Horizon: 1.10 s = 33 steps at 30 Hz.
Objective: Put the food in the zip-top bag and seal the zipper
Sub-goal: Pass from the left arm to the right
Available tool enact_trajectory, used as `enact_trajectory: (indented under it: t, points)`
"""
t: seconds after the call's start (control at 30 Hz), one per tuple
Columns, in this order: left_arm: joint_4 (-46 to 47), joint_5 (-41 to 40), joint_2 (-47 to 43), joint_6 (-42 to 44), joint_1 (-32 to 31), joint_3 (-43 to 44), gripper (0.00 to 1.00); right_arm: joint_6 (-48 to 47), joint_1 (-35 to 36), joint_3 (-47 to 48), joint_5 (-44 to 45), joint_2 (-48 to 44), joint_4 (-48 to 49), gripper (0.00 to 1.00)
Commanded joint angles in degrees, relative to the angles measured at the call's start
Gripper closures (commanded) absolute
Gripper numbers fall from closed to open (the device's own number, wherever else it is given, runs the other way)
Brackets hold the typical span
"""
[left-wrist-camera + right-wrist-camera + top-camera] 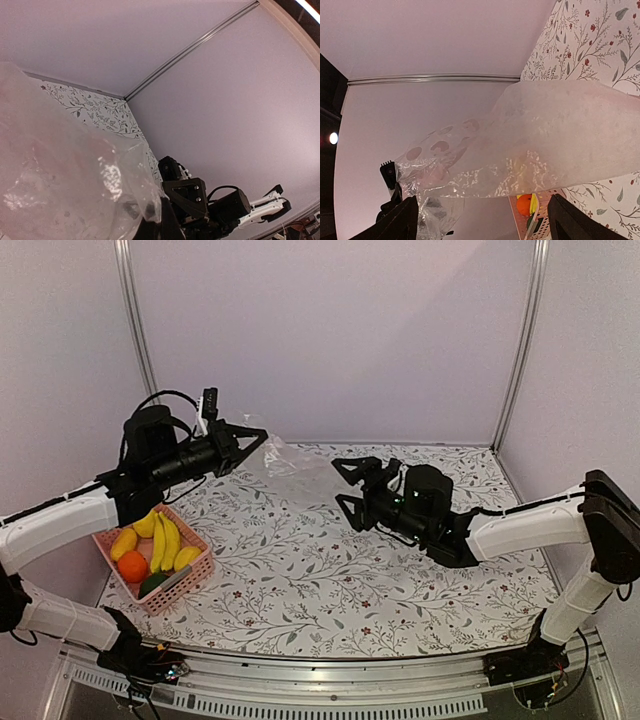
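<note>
Left end effector [258, 437] is clamped on the zip-top bag [285, 455]; right end effector [341, 484] gapes wide just beside it.

Standing here, I can't read any writing, label, brand name or number on anything. The surface [300, 570] has only a print of twigs, leaves and small red flowers, with no letters in it.
</note>
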Motion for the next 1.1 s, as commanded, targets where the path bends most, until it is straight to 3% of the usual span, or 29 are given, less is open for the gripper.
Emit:
enact_trajectory:
  t: [0.0,0.53,0.83,1.07]
  points:
    - [-2.1,-2.3,-1.5,-0.1,-0.5,-1.1,1.0,-0.2,0.3,-1.1,2.3,-1.2,1.9,0.1]
    - [-0.4,-0.9,-0.5,-1.4,-0.7,-1.4,1.0,-0.6,0.3,-0.8,2.3,-1.6,1.9,0.11]
    - [-7.0,-6.1,0.0,3.6,-0.6,0.5,1.0,1.4,1.6,1.3,0.5,-2.4,-2.5,0.11]
    - [-3.6,-4.1,1.2,2.1,-0.8,0.2,1.0,1.7,2.4,5.2,-0.9,-0.5,-5.5,0.11]
